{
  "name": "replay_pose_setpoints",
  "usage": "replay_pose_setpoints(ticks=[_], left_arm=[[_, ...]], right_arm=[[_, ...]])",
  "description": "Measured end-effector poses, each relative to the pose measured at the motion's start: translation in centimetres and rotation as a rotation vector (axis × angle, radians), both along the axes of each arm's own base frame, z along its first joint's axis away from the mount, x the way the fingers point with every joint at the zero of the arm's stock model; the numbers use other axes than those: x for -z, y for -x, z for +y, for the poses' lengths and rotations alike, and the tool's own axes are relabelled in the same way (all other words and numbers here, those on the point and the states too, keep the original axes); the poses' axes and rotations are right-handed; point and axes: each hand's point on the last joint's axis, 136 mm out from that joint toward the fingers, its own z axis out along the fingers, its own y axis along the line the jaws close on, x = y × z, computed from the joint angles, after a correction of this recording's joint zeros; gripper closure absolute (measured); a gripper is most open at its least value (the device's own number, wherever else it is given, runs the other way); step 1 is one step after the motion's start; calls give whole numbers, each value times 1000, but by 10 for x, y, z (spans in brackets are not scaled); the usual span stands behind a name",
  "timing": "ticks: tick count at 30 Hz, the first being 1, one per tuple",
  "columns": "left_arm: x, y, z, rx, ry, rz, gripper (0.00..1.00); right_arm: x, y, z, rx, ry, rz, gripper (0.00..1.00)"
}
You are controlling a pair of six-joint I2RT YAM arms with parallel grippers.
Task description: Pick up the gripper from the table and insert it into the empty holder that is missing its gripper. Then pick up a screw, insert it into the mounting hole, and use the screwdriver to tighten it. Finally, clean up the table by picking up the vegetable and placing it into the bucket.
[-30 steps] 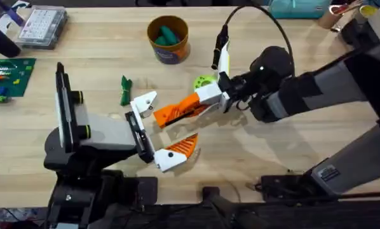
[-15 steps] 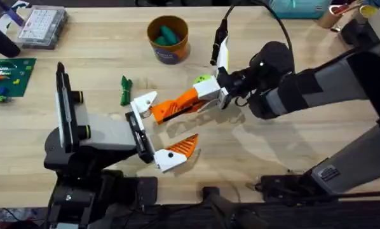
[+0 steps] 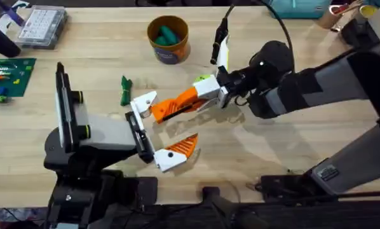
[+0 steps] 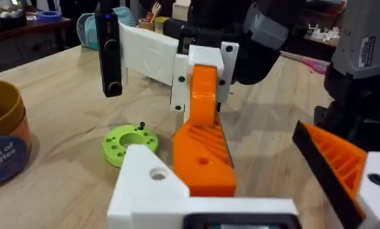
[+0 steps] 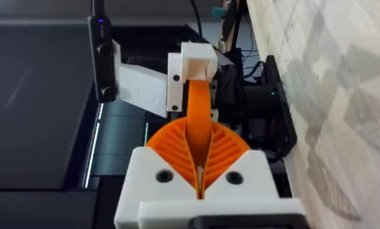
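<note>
**Desk:** What does the frame catch?

**Operator:** Insertion, the first step. My right gripper (image 3: pixel 210 94) is clamped on the narrow end of the loose orange finger (image 3: pixel 176 105), held above the table (image 3: pixel 272 159). Its broad end points at the holder (image 3: pixel 143 102) on my left arm.

**Desk:** Seated?

**Operator:** I can't tell. In the left wrist view the broad end lies right against the white bracket, and the mounting hole (image 4: pixel 157 173) beside it is open, with no screw. The left gripper (image 3: pixel 164 124) has its sides spread well apart: the bare holder on one, its one fitted finger on the other.

**Desk:** And next?

**Operator:** As I judge it, a short, straight push along the finger's length. It has to stay square to the bracket so the base slides home rather than wedging (a skewed entry could lever the holder aside). Only then the screw and the screwdriver.

**Desk:** The cleanup?

**Operator:** Not begun. The vegetable (image 3: pixel 124 90) lies on the wood just beside the holder, and the bucket (image 3: pixel 168 39) stands well apart at the far side. The lime-green ring (image 3: pixel 203 81) sits near my right gripper.
</note>
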Motion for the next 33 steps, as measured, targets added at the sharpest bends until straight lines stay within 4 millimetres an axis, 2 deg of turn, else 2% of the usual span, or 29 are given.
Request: replay_pose_setpoints(ticks=[21, 33], left_arm=[[0, 0, 0, 1, 0, 0, 14], [0, 0, 0, 1, 1, 3, 14]], right_arm=[[-4, -5, 3, 12, -11, -18, 985], [1, -12, 14, 73, -10, -22, 985]])
